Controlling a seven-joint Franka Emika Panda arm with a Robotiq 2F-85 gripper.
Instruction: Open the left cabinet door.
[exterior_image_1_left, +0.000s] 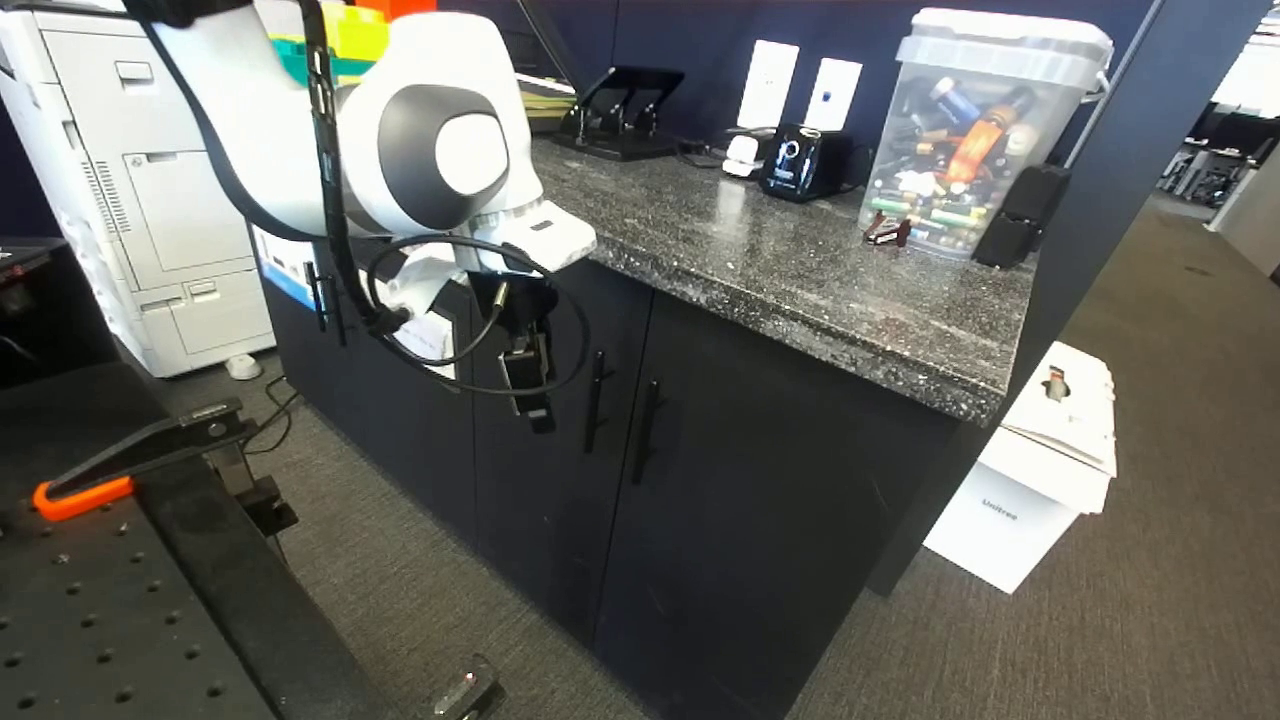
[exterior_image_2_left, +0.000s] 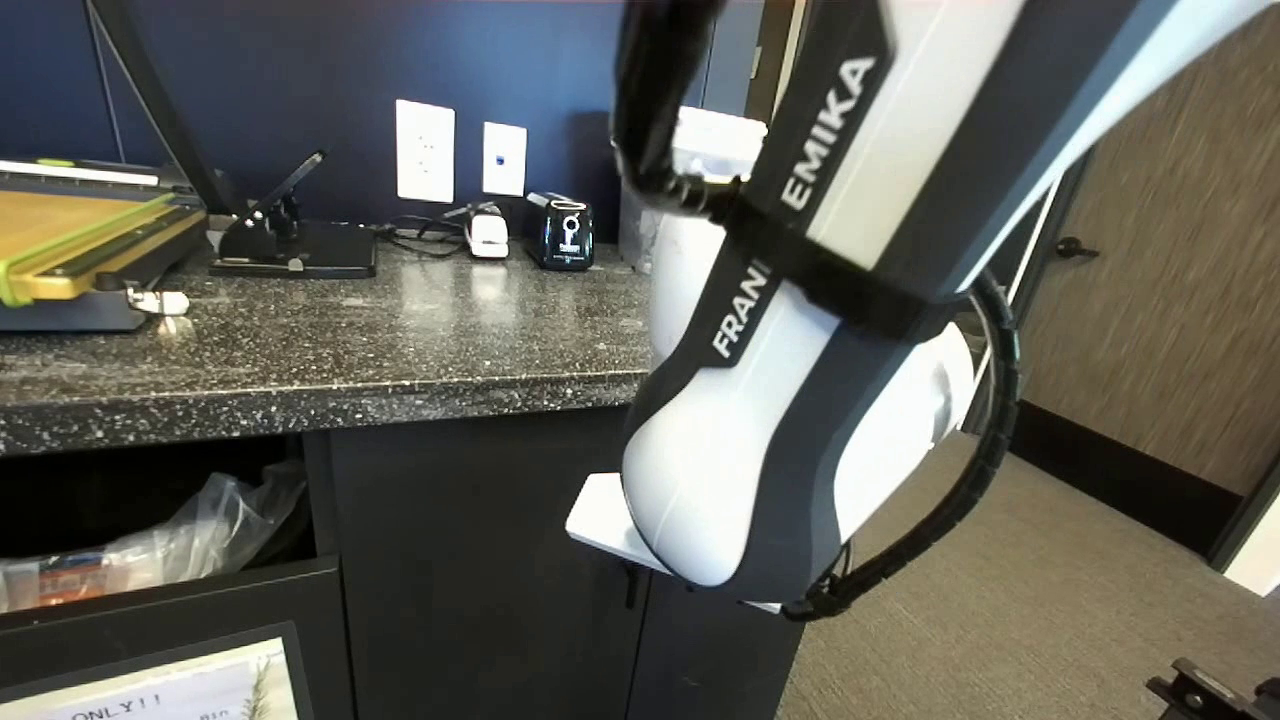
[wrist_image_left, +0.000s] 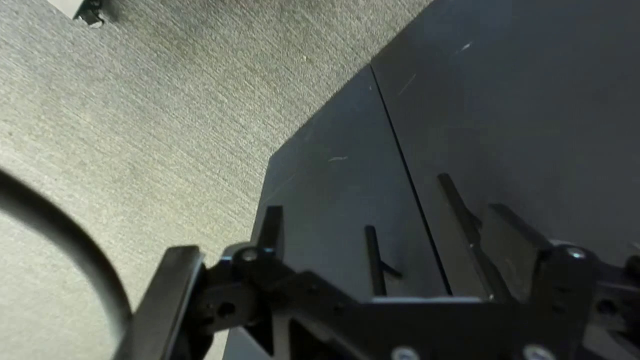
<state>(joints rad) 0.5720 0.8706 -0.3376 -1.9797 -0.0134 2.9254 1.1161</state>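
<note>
The left cabinet door (exterior_image_1_left: 535, 500) is a flat dark panel, shut flush at the seam with the twin door. Its black bar handle (exterior_image_1_left: 595, 400) stands by its right edge. In an exterior view the door (exterior_image_2_left: 470, 560) is partly covered by the arm, and only a bit of handle (exterior_image_2_left: 631, 585) shows. My gripper (exterior_image_1_left: 533, 390) points down in front of the door, left of the handle. In the wrist view my gripper (wrist_image_left: 395, 232) is open with fingers wide apart. The left door's handle (wrist_image_left: 462, 220) appears close beside the right-hand finger; contact cannot be told. No thing is held.
The twin door (exterior_image_1_left: 760, 510) and its handle (exterior_image_1_left: 645, 430) stand to the right. The speckled countertop (exterior_image_1_left: 800, 300) overhangs the doors. A cable (exterior_image_1_left: 585, 340) loops round the wrist. A black table (exterior_image_1_left: 110, 620) with an orange-handled clamp is at front left. A white box (exterior_image_1_left: 1030, 490) stands at right.
</note>
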